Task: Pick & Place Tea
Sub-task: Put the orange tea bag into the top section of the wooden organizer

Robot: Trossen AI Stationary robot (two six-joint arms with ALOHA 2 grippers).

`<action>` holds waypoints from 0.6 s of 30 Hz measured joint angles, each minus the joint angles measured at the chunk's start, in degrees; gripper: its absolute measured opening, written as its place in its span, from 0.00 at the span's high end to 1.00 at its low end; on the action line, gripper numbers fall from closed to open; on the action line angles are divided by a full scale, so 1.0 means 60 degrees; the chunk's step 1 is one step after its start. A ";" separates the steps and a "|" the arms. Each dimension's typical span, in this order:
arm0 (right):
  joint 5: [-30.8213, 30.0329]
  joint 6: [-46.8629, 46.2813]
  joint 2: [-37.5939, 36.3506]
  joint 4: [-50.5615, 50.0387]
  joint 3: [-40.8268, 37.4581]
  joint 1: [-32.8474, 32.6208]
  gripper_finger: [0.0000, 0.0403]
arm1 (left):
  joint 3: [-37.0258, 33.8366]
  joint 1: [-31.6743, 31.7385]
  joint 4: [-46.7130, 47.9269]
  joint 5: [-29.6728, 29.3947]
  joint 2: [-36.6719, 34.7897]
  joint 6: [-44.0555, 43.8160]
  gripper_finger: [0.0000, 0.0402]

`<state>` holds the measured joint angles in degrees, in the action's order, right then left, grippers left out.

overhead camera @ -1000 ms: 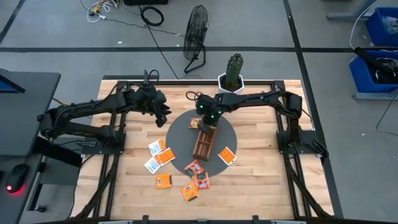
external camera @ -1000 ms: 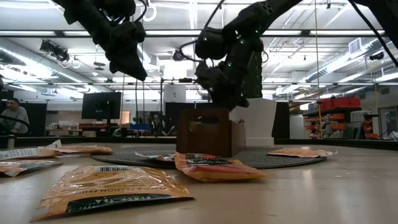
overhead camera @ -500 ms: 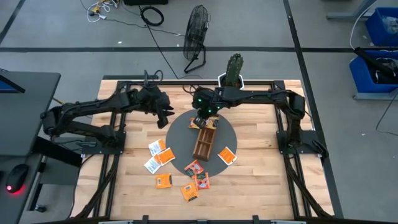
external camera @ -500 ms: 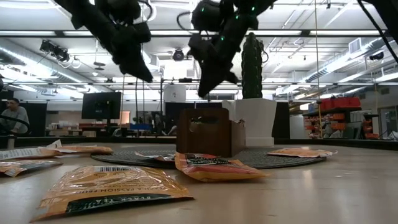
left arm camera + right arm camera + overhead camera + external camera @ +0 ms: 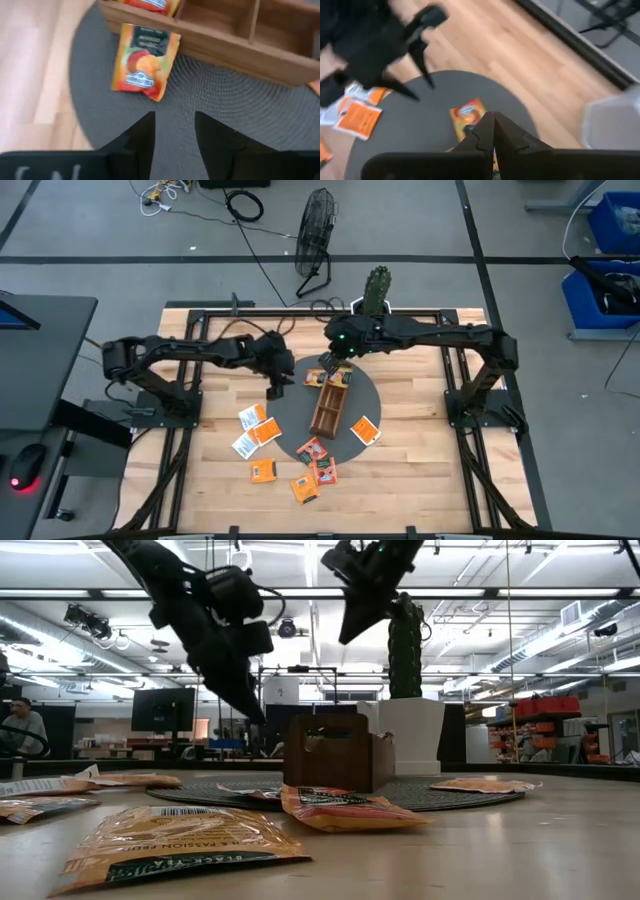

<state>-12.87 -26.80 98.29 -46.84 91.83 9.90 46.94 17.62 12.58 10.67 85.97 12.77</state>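
Orange tea sachets lie scattered on the wooden table, among them one (image 5: 263, 470) near the front and one (image 5: 365, 429) on the round grey mat (image 5: 290, 405). Another sachet (image 5: 145, 62) lies flat on the mat beside the far end of the brown wooden tray (image 5: 328, 405). One more sachet (image 5: 147, 4) shows inside a tray compartment. My left gripper (image 5: 175, 135) hangs open over the mat's left part, short of that sachet, with nothing between its fingers. My right gripper (image 5: 493, 125) is shut and empty, high above the tray's far end (image 5: 350, 630).
A white pot with a cactus (image 5: 375, 295) stands at the table's far edge behind the tray. A floor fan (image 5: 315, 235) and cables lie beyond the table. A black frame (image 5: 460, 395) runs along the table's sides. Bare wood shows at the front right.
My right gripper has risen from the tray's far end and drawn a little toward the far edge, staying shut. My left gripper has come down and moved toward the mat and the sachet beside the tray. The sachets and the tray have kept their places.
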 joint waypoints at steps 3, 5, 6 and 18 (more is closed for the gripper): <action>-0.0334 -0.0152 -0.0225 -0.0266 0.0000 0.0006 0.98 | 0.0000 -0.0237 -0.0264 0.0063 0.0324 0.0278 0.56; -0.0456 -0.0303 -0.0317 -0.0472 0.0000 -0.0001 0.98 | 0.0000 -0.0401 -0.0473 0.0081 0.0512 0.0330 0.51; -0.0520 -0.0372 -0.0336 -0.0559 0.0000 -0.0001 0.98 | 0.0000 -0.0467 -0.0649 0.0086 0.0600 0.0332 0.49; -0.1372 -0.0989 -0.0393 -0.1097 -0.0002 -0.0396 0.98 | 0.0004 -0.0995 -0.2427 -0.1072 0.1870 0.0741 0.40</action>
<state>-21.10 -32.74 95.93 -53.42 91.82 7.52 46.96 11.65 -1.98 4.24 97.19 17.22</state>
